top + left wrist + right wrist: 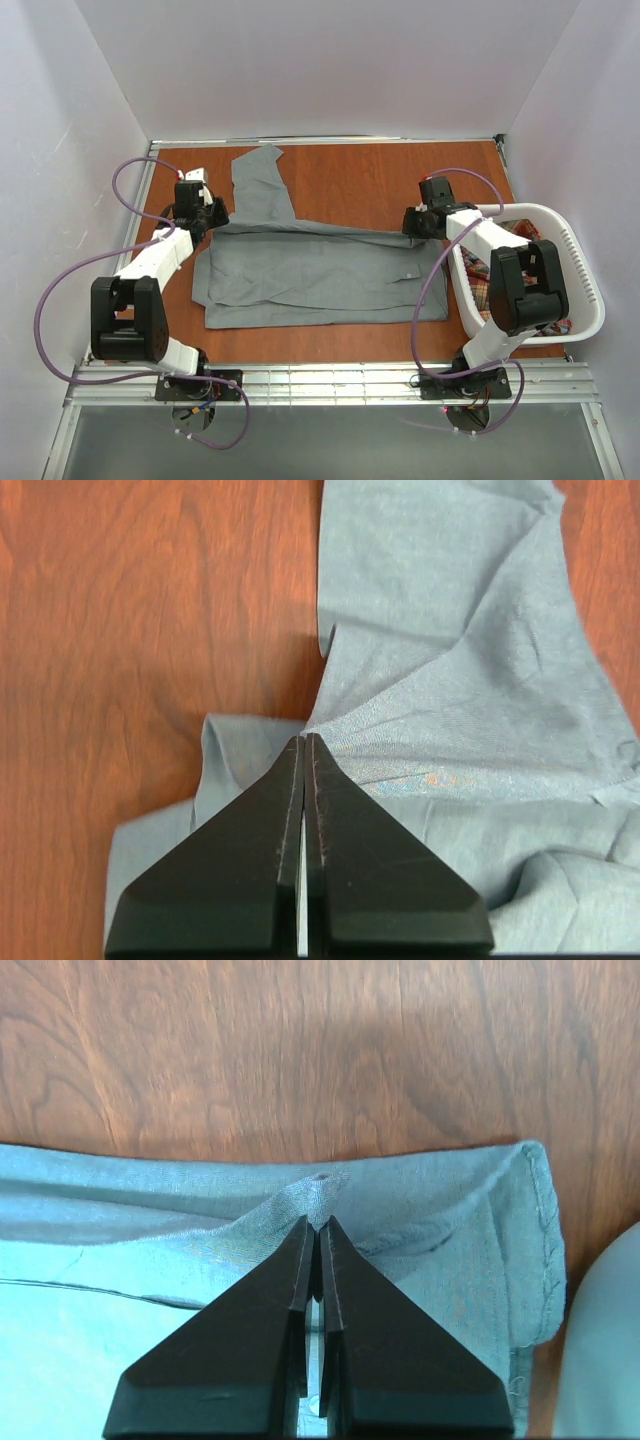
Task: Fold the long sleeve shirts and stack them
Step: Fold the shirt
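The grey long sleeve shirt (320, 275) lies spread across the middle of the wooden table, one sleeve (258, 185) running toward the back. My left gripper (205, 222) is at its back left corner, shut, with cloth (450, 680) drawn up taut to the tips (304, 738). At the back right corner my right gripper (413, 228) is shut on a small peak of the grey fabric (150, 1230), which pokes out beyond the tips (318, 1222). The shirt's back edge runs straight between the two grippers. A plaid shirt (482, 285) lies crumpled in the basket.
A white slotted laundry basket (585, 290) stands at the right edge of the table, right beside the right arm. White walls close in the table on the left, back and right. Bare wood (360, 175) shows behind the shirt.
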Tool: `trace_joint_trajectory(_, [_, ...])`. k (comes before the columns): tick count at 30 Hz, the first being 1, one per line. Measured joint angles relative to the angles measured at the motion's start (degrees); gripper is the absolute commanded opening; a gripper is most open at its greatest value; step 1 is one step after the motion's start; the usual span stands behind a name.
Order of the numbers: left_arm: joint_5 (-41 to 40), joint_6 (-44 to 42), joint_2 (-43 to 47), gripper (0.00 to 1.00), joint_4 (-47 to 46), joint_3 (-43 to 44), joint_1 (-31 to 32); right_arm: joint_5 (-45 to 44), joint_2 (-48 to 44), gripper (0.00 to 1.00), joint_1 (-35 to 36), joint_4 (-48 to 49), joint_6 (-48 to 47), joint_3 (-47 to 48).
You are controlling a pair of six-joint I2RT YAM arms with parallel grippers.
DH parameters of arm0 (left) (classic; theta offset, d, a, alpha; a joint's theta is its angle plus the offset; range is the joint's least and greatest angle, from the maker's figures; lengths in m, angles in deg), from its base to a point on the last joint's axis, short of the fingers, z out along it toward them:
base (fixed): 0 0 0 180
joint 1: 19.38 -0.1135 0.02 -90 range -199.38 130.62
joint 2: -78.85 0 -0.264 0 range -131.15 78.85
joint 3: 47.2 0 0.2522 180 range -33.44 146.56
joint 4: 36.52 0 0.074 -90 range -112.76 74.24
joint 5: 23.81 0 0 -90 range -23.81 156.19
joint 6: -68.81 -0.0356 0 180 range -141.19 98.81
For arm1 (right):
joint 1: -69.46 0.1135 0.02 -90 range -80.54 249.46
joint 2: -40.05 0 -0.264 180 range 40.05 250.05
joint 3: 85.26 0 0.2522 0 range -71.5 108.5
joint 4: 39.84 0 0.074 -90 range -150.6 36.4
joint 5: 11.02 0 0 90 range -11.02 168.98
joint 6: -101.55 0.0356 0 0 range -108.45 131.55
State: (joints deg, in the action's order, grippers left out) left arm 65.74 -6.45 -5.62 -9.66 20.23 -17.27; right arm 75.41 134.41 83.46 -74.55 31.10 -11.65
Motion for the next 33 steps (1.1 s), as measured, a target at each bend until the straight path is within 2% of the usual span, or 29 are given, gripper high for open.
trace_joint_trajectory(11, [-0.61,6.97,5.14,0.00,1.33,-10.19,0.02,1.20,-5.51,0.05,-0.50,3.65,3.06,-9.42])
trace_joint_trajectory(14, [-1.49,8.87,6.08,0.00,2.38,-11.47,0.02,1.88,-6.73,0.12,-0.50,4.04,3.45,-10.38])
trace_joint_trajectory(16, [-2.69,9.92,6.27,0.03,3.48,-11.74,0.00,2.32,-7.52,0.16,-0.50,4.52,3.50,-10.82])
trace_joint_trajectory(21, [-6.12,12.79,6.36,0.13,6.23,-12.22,0.00,3.39,-10.88,0.18,-0.50,5.01,4.00,-13.84])
trace_joint_trajectory(22, [-6.51,13.31,6.43,0.19,6.64,-12.57,0.00,3.98,-11.52,0.20,-0.50,5.05,4.07,-14.69])
trace_joint_trajectory(24, [-6.69,13.97,6.62,0.24,7.93,-13.03,0.00,5.22,-12.72,0.22,-0.44,4.94,4.22,-16.28])
trace_joint_trajectory(25, [-6.67,14.36,6.84,0.36,8.61,-13.14,-0.02,5.84,-13.55,0.27,-0.33,4.92,4.24,-17.09])
trace_joint_trajectory(28, [-6.36,14.97,9.44,0.60,10.58,-13.46,0.00,7.67,-16.87,0.38,0.42,4.24,4.57,-18.58])
trace_joint_trajectory(29, [-6.16,15.10,11.02,0.73,11.15,-13.55,0.00,8.11,-17.88,0.40,0.63,4.13,4.22,-18.58])
trace_joint_trajectory(32, [-5.64,15.52,16.39,0.89,12.09,-13.53,0.00,9.09,-21.66,0.46,1.77,3.98,3.80,-18.58])
trace_joint_trajectory(33, [-5.53,15.45,17.92,0.90,12.22,-13.44,0.00,9.18,-22.91,0.46,2.25,3.91,3.58,-18.56])
